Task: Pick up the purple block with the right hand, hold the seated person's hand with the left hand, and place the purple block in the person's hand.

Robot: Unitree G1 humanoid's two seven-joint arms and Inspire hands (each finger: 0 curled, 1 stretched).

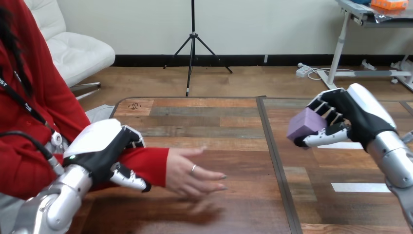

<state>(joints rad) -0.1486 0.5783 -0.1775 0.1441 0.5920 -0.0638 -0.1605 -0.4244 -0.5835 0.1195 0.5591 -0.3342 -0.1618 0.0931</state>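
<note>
The purple block point(305, 124) is held above the right half of the table, pinched between the curled fingers and thumb of my right hand point(355, 117). My left hand point(100, 148) sits on the person's red-sleeved forearm point(151, 163), just behind the wrist. Its fingers curl over the top of the sleeve and its thumb comes round underneath. The person's hand point(192, 171) reaches right from the sleeve, flat and open, a little above the table point(209, 122). A wide gap separates the block from the person's hand.
A dark seam point(272, 156) runs down the table between its two halves. Two white tape strips point(358, 187) lie on the right half under my right arm. The person sits at the left edge.
</note>
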